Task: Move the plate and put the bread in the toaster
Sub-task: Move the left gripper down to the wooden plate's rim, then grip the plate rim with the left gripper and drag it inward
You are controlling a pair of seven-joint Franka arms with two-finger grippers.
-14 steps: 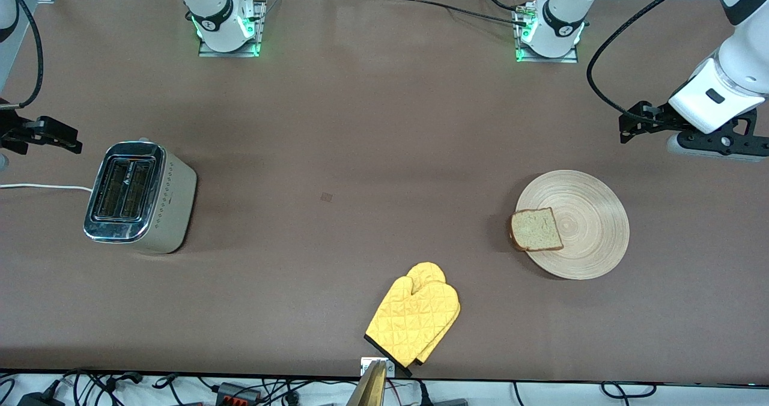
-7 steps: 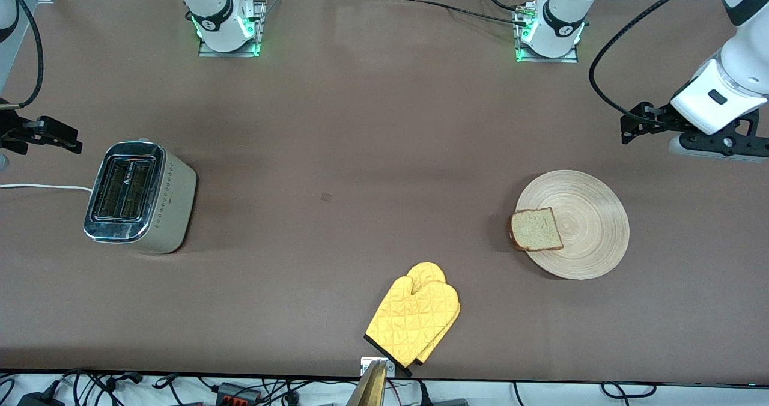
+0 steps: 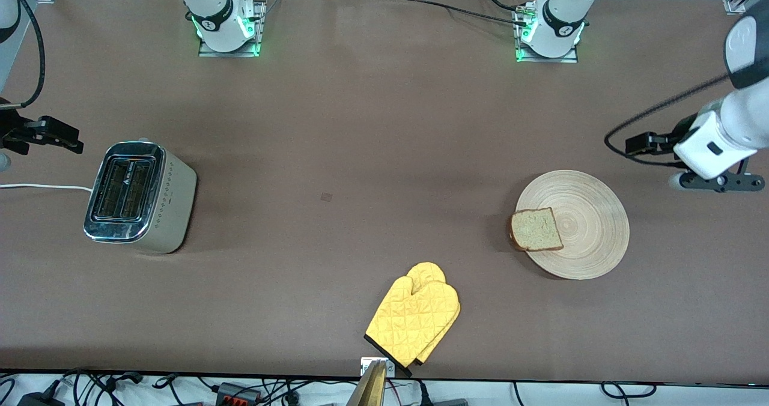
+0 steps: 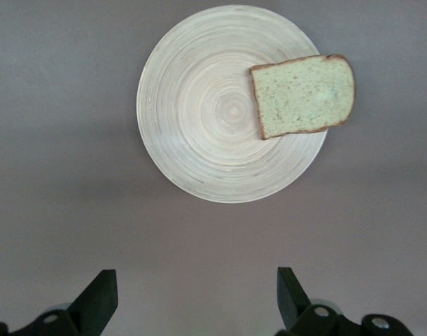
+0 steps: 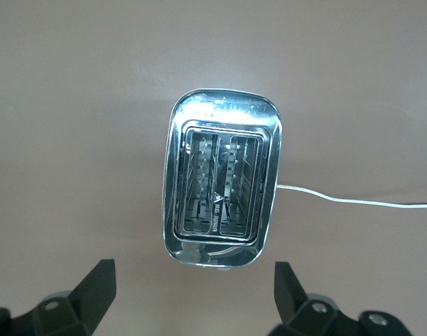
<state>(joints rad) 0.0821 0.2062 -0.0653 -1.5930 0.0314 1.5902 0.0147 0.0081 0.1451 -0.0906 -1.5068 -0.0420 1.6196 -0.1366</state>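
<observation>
The pale wood plate (image 3: pixel 586 226) (image 4: pixel 199 119) lies toward the left arm's end of the table. A square slice of bread (image 3: pixel 536 230) (image 4: pixel 302 96) rests on its rim and overhangs the edge on the side toward the toaster. The cream and chrome toaster (image 3: pixel 141 197) (image 5: pixel 222 185) stands upright at the right arm's end, both slots empty. My left gripper (image 3: pixel 718 182) (image 4: pixel 194 278) hangs open over bare table just outside the plate's rim, holding nothing. My right gripper (image 5: pixel 192 274) waits open and empty over the table beside the toaster, mostly off the front view's edge.
A yellow quilted oven mitt (image 3: pixel 414 313) lies near the table's front edge, midway between toaster and plate. The toaster's white cord (image 3: pixel 42 186) (image 5: pixel 353 199) trails off toward the right arm's end. The two arm bases (image 3: pixel 225 24) (image 3: pixel 550 30) stand along the table's farthest edge.
The left arm's hand has come down and turned, and its gripper now sits closer to the plate's rim. Plate, bread, toaster and right arm have not moved.
</observation>
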